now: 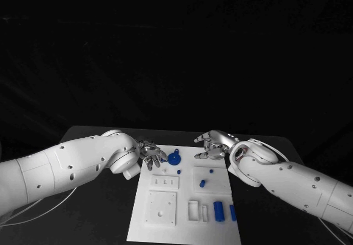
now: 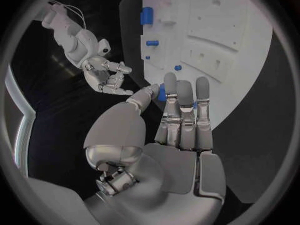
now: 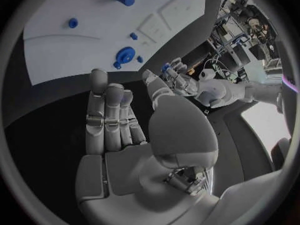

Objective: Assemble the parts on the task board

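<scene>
Black table (image 1: pixel 96 214), white task board (image 1: pixel 184 224) in middle. Left hand (image 1: pixel 151 154) at board's far left corner, pinching small blue part (image 2: pixel 162 92) btwn thumb & fingers. Right hand (image 1: pixel 213 145) above far right edge, fingers apart, nothing held. Blue disc (image 1: pixel 174 158) on board btwn hands.

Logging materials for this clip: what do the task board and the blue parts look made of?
Task board: likely matte white plastic, with crisp recessed pockets and no glare. Blue round part: seemingly moulded or printed plastic, uniform colour, dull sheen. Neither can be confirmed by look alone.

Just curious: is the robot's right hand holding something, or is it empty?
Empty: the right hand has its fingers stretched out and its thumb held apart, with nothing between them.
</scene>
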`<state>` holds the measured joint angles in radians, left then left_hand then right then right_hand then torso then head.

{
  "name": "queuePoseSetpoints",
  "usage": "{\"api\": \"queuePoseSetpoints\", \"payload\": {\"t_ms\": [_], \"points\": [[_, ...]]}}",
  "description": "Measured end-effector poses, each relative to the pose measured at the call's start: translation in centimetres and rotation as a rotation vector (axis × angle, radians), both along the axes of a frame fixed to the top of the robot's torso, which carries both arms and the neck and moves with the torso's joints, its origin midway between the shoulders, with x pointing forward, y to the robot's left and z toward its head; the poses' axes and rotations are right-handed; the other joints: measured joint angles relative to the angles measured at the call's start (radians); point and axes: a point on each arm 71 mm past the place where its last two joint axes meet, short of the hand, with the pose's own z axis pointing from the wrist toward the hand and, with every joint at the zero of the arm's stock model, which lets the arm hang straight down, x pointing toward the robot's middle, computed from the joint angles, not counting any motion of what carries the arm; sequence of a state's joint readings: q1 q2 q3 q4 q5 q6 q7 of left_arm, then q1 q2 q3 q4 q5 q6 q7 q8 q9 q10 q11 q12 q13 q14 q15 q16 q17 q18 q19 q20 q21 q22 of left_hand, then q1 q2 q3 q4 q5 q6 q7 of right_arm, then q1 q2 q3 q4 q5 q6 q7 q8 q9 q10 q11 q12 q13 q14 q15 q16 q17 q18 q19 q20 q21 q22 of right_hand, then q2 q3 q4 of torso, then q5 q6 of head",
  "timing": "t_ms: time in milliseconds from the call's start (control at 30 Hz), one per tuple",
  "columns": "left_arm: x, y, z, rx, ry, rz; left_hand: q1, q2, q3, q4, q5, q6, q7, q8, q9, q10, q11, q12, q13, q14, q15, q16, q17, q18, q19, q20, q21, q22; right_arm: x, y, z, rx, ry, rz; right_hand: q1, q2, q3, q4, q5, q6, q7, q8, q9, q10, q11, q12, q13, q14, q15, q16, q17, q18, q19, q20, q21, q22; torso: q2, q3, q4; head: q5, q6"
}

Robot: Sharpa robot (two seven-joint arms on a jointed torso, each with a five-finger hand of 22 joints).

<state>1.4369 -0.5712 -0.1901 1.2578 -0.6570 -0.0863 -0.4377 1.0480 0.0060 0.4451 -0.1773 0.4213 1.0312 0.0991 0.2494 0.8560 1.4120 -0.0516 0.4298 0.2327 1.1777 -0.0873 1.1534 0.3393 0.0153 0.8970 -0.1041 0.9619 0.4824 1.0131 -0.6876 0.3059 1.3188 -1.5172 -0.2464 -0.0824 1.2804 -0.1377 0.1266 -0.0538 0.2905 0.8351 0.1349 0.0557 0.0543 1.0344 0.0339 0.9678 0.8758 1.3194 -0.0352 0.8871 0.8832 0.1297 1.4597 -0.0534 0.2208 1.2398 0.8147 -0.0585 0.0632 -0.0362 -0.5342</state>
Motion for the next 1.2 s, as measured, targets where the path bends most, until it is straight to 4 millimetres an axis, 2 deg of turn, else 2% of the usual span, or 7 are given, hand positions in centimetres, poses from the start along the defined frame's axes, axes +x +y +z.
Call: {"api": "queuePoseSetpoints", "payload": {"t_ms": [233, 367, 433, 467, 600, 800, 1200], "points": [[-0.6, -0.3, -1.3, 0.079, -0.015, 0.000, -0.015, -0.006, 0.001, -0.001, 0.031, 0.008, -0.001, -0.003, 0.023, 0.014, -0.007, 0.001, 0.016, 0.016, -0.010, 0.008, 0.015, 0.000, 0.009, -0.009, 0.022, 0.008, 1.2, -3.8, 0.3, 0.096, 0.017, -0.114, -0.015, 0.014, 0.009, -0.025, 0.016, 0.015, -0.001, 0.000, 0.001, 0.000, 0.000, 0.007, -0.012, 0.000, 0.000, 0.000, -0.004, 0.000, 0.000, 0.000, -0.010, 0.006, -0.008, 0.0064, -0.0044, -0.004, -0.019], [-1.0, -0.9, -2.7, 0.123, -0.019, -0.007, -0.028, -0.013, 0.002, -0.003, 0.064, 0.029, 0.000, -0.007, 0.049, 0.033, -0.013, 0.013, 0.033, 0.029, -0.015, 0.020, 0.028, 0.000, 0.012, -0.012, 0.035, 0.014, 1.9, -4.6, 0.9, 0.141, 0.013, -0.151, -0.019, 0.019, 0.012, -0.036, 0.023, 0.015, -0.001, 0.000, 0.001, 0.000, 0.000, 0.007, -0.016, 0.000, 0.000, 0.000, -0.006, -0.001, 0.000, 0.000, -0.016, 0.011, -0.014, 0.0107, -0.0048, -0.008, -0.029], [-1.2, -1.2, -3.3, 0.140, -0.022, -0.010, -0.034, -0.010, 0.001, -0.004, 0.072, 0.040, 0.001, -0.026, 0.051, 0.039, -0.018, 0.013, 0.051, 0.034, -0.020, 0.020, 0.039, 0.000, 0.016, -0.016, 0.042, 0.017, 2.2, -4.8, 1.2, 0.158, 0.010, -0.162, -0.019, 0.019, 0.013, -0.037, 0.025, 0.018, -0.005, 0.000, 0.001, 0.000, 0.000, 0.007, -0.018, 0.000, 0.000, 0.000, -0.006, -0.001, 0.000, 0.000, -0.017, 0.013, -0.016, 0.0127, -0.0053, -0.009, -0.033], [-1.3, -1.4, -3.7, 0.150, -0.024, -0.012, -0.038, -0.015, -0.001, -0.005, 0.078, 0.048, 0.002, -0.044, 0.103, 0.044, -0.019, 0.013, 0.066, 0.041, -0.020, 0.020, 0.047, 0.000, 0.019, -0.019, 0.043, 0.018, 2.4, -4.9, 1.3, 0.167, 0.009, -0.168, -0.019, 0.019, 0.013, -0.037, 0.027, 0.019, -0.006, 0.000, 0.001, 0.000, 0.000, 0.007, -0.018, 0.000, 0.000, 0.000, -0.006, -0.001, 0.000, 0.000, -0.017, 0.013, -0.017, 0.0133, -0.0053, -0.010, -0.035], [-1.7, -1.7, -5.0, 0.181, -0.034, -0.014, -0.044, -0.021, 0.008, -0.019, 0.093, 0.071, 0.004, -0.094, 0.145, 0.054, -0.021, 0.004, 0.121, 0.060, -0.028, 0.020, 0.078, 0.000, 0.070, -0.030, -0.005, 0.018, 2.9, -4.8, 1.7, 0.193, 0.006, -0.178, -0.019, 0.019, 0.013, -0.037, 0.032, 0.019, -0.006, 0.000, 0.001, 0.000, 0.000, 0.009, -0.018, 0.000, 0.000, 0.000, -0.006, -0.002, 0.004, -0.003, -0.017, 0.014, -0.020, 0.0157, -0.0054, -0.013, -0.042], [-2.1, -2.3, -6.6, 0.220, -0.053, -0.022, -0.051, -0.027, 0.009, -0.020, 0.105, 0.079, 0.000, -0.124, 0.205, 0.059, -0.027, 0.027, 0.174, 0.084, -0.038, 0.047, 0.109, 0.000, 0.096, -0.042, -0.016, 0.071, 3.2, -4.7, 1.9, 0.217, 0.006, -0.184, -0.019, 0.019, 0.016, -0.040, 0.036, 0.019, -0.006, 0.000, 0.001, 0.000, 0.000, 0.011, -0.018, 0.000, 0.000, 0.000, -0.006, -0.006, 0.004, -0.004, -0.017, 0.015, -0.022, 0.0164, -0.0065, -0.015, -0.051], [-2.1, -2.5, -7.7, 0.295, -0.106, -0.042, -0.062, -0.038, 0.011, -0.022, 0.117, 0.091, -0.012, -0.142, 0.224, 0.066, -0.034, 0.152, 0.283, 0.124, -0.055, 0.116, 0.164, 0.000, 0.159, -0.059, 0.027, 0.201, 3.4, -4.4, 2.0, 0.240, 0.010, -0.184, -0.023, 0.023, 0.016, -0.040, 0.043, 0.023, -0.002, 0.000, 0.001, 0.000, 0.000, 0.011, -0.019, 0.003, -0.003, 0.004, -0.006, -0.007, 0.004, -0.003, -0.022, 0.019, -0.021, 0.0151, -0.0067, -0.015, -0.066]]}}
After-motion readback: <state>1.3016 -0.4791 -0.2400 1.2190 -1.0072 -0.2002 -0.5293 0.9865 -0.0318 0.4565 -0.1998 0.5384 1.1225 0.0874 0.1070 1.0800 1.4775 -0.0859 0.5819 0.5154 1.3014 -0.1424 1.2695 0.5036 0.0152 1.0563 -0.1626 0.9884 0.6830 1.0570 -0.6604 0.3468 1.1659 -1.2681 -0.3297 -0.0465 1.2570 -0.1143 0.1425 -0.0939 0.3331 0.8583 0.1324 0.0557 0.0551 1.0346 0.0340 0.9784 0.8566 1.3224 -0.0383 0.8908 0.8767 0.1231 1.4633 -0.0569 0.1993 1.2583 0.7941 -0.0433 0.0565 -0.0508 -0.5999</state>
